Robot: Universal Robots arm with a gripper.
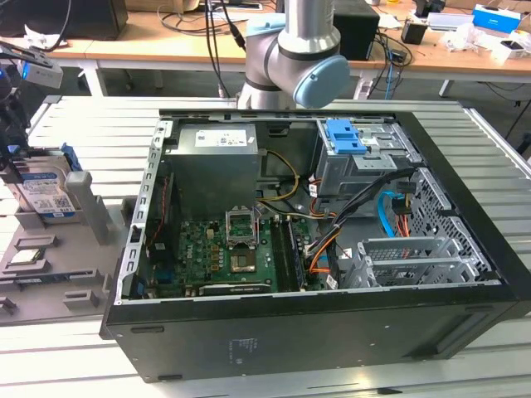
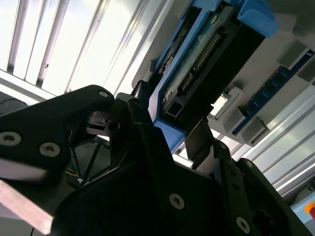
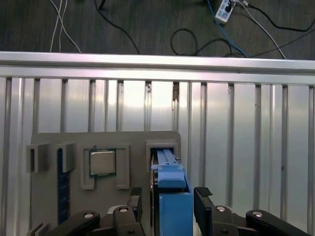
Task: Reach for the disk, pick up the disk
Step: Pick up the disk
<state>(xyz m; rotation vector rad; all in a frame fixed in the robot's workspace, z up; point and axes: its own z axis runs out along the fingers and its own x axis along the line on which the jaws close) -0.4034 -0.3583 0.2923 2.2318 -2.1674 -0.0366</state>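
At the exterior view's left edge, well apart from the open computer case (image 1: 332, 332), the disk (image 1: 41, 195) stands on edge in a slot of the grey holder (image 1: 91, 215) on the slatted tabletop (image 1: 99, 116). My gripper (image 3: 168, 200) hangs right over it, open, with its fingers (image 3: 134, 205) one on each side of the disk's blue frame. In the first wrist view I make out a thin dark gap on both sides, so I judge that I am straddling the disk and not clamping it.

To do this step well, I want to be centred on the slot so both pads meet the flat sides together. I also want to be low enough to catch the body and not just the plastic frame, and to close squarely. A skewed grip could jam the disk against the slot walls. The small silver chip (image 3: 102, 162) lies in the neighbouring recess, and my near finger should not touch it.

Two things are hard to tell: how deep the disk sits in its slot, and how far down its sides my pads reach. In the exterior view my gripper is cut by the picture's edge.
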